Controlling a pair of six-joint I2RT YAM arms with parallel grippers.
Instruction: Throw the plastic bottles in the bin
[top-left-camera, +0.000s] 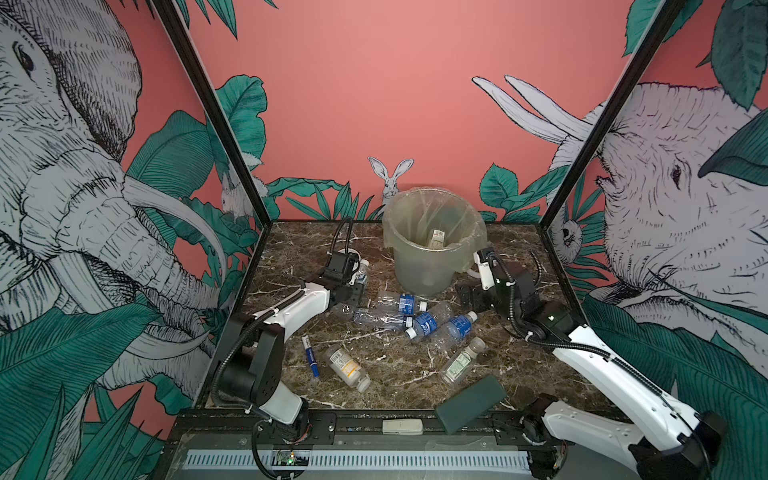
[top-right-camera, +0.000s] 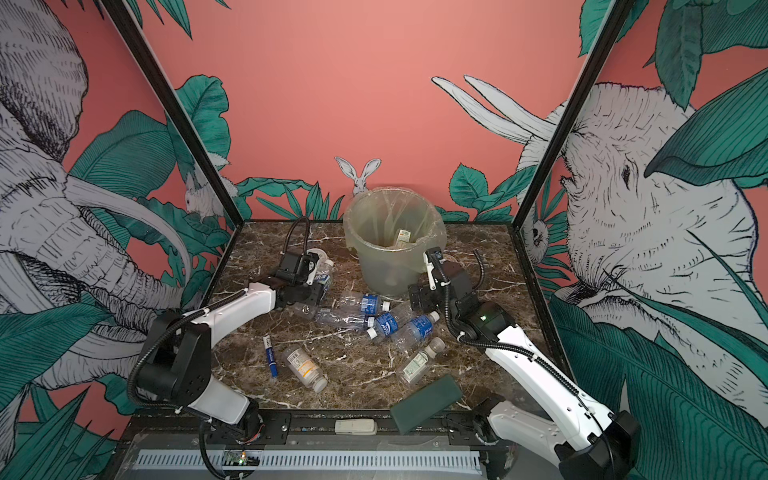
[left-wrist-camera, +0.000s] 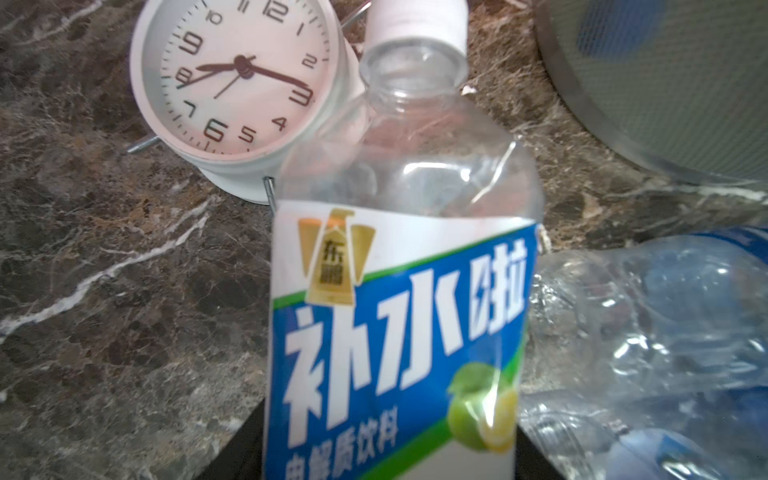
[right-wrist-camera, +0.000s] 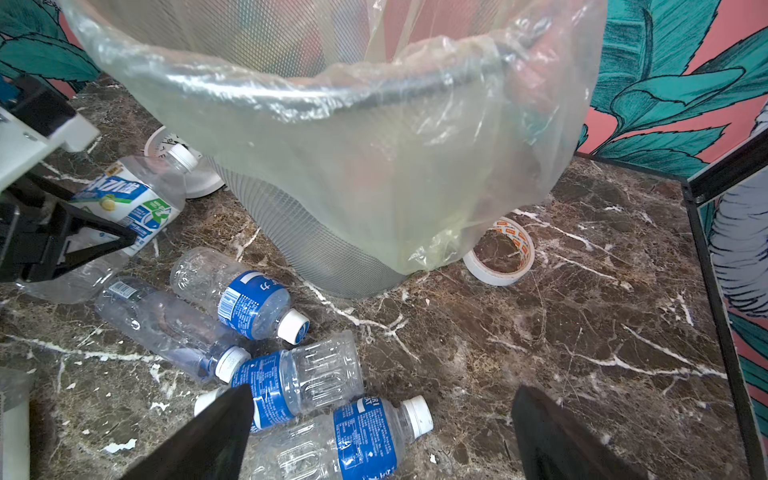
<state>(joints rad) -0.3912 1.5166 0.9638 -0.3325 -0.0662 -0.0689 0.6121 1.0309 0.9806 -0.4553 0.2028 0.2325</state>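
My left gripper (left-wrist-camera: 386, 457) is shut on a clear plastic bottle (left-wrist-camera: 399, 291) with a blue-and-white label and white cap. In both top views the bottle (top-left-camera: 362, 270) (top-right-camera: 326, 272) sits left of the bin, in that gripper (top-left-camera: 357, 286). The bin (top-left-camera: 419, 270) (right-wrist-camera: 374, 174), lined with a translucent bag, holds a small labelled bottle (top-left-camera: 436, 239). Several blue-labelled bottles (top-left-camera: 428, 322) (right-wrist-camera: 257, 303) lie in front of it. Two pill-type bottles (top-left-camera: 347, 368) (top-left-camera: 461, 361) lie nearer the front. My right gripper (right-wrist-camera: 382, 432) (top-left-camera: 467, 297) hangs open and empty beside the cluster.
A white clock (left-wrist-camera: 237, 79) stands just behind the held bottle. A tape roll (right-wrist-camera: 503, 253) lies by the bin's right side. A blue marker (top-left-camera: 309, 355) lies at front left. A dark green block (top-left-camera: 469, 403) and a white remote (top-left-camera: 402, 426) sit at the front edge.
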